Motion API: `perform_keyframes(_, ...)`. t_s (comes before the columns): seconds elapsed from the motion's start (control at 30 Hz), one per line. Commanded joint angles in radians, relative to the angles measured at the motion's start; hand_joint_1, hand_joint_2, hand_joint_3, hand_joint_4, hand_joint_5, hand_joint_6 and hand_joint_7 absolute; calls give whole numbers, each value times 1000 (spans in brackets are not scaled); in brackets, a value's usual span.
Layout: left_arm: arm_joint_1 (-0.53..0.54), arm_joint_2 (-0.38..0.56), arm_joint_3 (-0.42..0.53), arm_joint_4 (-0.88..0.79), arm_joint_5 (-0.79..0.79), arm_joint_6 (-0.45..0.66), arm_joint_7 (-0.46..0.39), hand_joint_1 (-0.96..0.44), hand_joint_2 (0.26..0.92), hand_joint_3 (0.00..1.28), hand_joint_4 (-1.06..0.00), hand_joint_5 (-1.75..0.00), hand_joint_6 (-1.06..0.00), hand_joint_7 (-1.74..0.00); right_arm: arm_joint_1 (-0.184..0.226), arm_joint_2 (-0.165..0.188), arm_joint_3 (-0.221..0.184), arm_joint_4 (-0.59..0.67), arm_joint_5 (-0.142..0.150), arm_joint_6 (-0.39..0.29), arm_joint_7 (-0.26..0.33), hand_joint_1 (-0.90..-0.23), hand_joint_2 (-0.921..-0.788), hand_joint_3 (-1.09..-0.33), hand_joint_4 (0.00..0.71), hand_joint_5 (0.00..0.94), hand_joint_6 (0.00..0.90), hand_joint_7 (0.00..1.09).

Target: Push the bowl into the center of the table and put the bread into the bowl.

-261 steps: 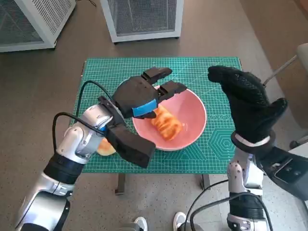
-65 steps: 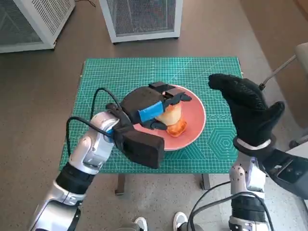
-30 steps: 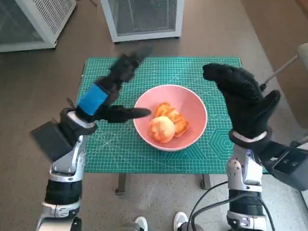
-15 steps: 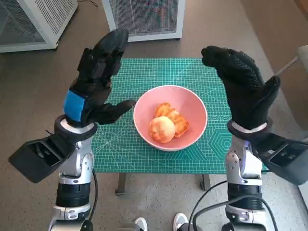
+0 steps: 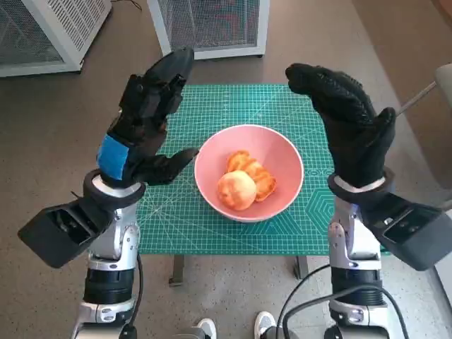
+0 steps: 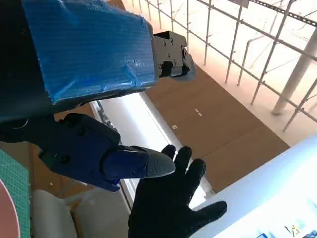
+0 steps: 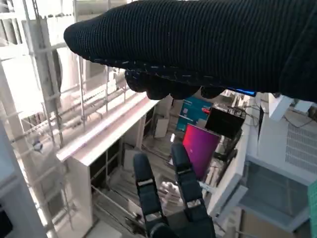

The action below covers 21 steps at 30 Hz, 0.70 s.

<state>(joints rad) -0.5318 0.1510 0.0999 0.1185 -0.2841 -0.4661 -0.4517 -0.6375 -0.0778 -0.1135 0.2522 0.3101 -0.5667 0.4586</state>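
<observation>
Holding nothing, both hands stand raised with fingers spread, the left hand on one side of the bowl and the right hand on the other, neither touching it. The bowl sits about mid-mat on the table, slightly toward the right hand. Two pieces of bread lie inside it: a round bun and a ridged pastry touching it. By the look of it, the task is done or nearly so. The risk is in lowering the arms: a forearm or finger dropping inward could clip the rim, tip the bowl or shove it off centre. The wrist views show mostly the room and the hands, with just an edge of the bowl in the left one, so they give little check on clearance
</observation>
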Motion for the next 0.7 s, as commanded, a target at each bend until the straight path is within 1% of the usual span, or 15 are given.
perform_keyframes(0.03,-1,-4,-11,-16,6,7,10,-540,921,393,-90,-29,1,-504,0,-12,4,0,-2,5,3,-488,-918,-471,299,0,68,669)
perform_keyframes(0.23,-4,-2,-16,-24,13,14,18,-541,921,403,-96,-33,1,-521,-4,-18,4,9,4,2,13,-485,-921,-460,291,0,57,674)
perform_keyframes(0.7,-10,-2,-14,-16,0,26,18,-548,921,412,-98,-37,1,-523,-13,-22,8,25,10,8,15,-472,-921,-464,283,0,48,677)
